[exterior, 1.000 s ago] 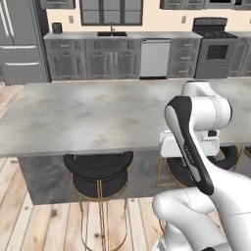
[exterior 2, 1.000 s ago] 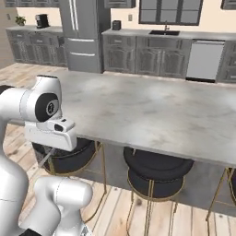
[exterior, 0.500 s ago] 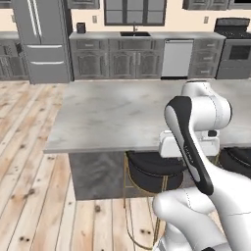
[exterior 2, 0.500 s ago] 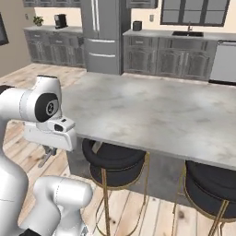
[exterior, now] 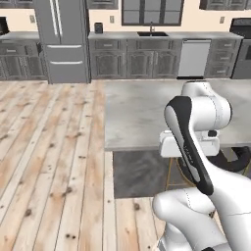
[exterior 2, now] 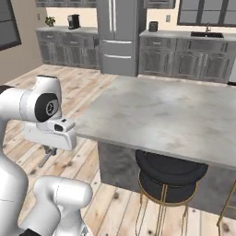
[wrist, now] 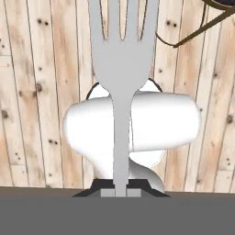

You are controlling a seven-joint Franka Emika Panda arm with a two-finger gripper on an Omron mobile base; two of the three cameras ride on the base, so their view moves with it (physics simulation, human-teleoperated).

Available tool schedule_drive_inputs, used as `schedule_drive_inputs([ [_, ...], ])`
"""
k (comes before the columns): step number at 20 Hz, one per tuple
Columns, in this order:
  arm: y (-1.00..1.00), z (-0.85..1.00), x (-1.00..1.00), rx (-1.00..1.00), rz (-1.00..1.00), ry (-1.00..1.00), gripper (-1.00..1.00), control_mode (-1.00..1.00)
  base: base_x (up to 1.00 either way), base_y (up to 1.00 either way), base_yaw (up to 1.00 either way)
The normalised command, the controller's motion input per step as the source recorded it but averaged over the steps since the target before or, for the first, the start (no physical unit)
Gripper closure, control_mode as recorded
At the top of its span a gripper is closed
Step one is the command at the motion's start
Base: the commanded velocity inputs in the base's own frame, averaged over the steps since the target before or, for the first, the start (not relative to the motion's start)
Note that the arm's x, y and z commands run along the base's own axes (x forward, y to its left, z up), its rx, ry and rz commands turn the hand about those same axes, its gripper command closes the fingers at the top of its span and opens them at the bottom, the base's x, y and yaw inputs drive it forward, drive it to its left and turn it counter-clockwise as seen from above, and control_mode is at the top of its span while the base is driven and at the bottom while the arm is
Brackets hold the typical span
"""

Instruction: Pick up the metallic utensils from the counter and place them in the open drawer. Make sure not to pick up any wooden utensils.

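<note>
A home kitchen: steel fridge (exterior: pixel 62 39), grey cabinets (exterior: pixel 127 59), sink (exterior: pixel 152 34), marbled island counter (exterior 2: pixel 166 115), bar stools (exterior 2: pixel 170 177).

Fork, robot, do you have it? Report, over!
Gripper shut on fork. Fork hangs over wood floor, beside counter. Nothing in the way.

The arm is folded close to the base, w/ hand pointed down to the floor. The gripper (wrist: pixel 120 192) is closed tight on the fork (wrist: pixel 121 69), held approx. level btw. the tips.
</note>
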Motion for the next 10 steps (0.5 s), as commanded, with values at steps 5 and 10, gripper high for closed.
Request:
schedule_drive_inputs([
  [5,0.0,0.0,0.0,0.0,0.0,0.0,1.0,1.0,0.27,1.0,0.0],
  [10,0.0,0.0,0.0,0.0,0.0,0.0,1.0,1.0,0.43,1.0,0.0],
])
